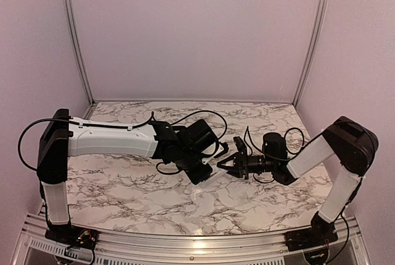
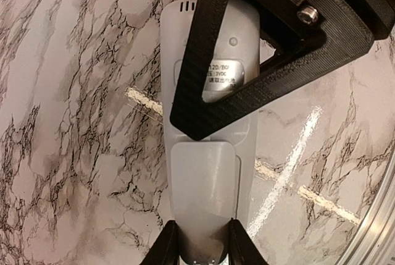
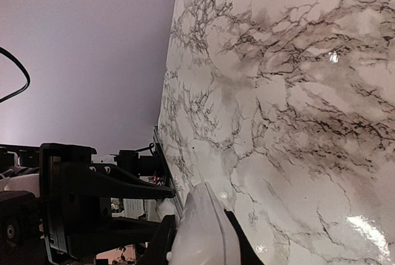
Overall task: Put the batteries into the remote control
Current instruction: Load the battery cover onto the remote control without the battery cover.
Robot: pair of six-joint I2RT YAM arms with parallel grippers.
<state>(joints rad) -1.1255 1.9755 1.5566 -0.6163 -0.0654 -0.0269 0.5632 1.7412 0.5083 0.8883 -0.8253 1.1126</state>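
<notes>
The white remote control (image 2: 176, 49) is held above the marble table, back side up with its label showing. My right gripper (image 3: 200, 215) is shut on the remote (image 3: 203, 237), gripping its front and back faces; one of its black fingers (image 2: 191, 61) crosses the remote's back. My left gripper (image 2: 202, 225) is shut on a flat white cover plate (image 2: 203, 185) that lies against the remote's lower back. In the top view the two grippers meet at mid-table, left (image 1: 207, 172) and right (image 1: 223, 163). The batteries are out of view.
The marble table (image 1: 123, 185) has a metal rail (image 1: 197, 243) along its near edge and plain walls on three sides. Black cables loop from both wrists near the grippers. The rail also shows at the corner (image 2: 382, 228).
</notes>
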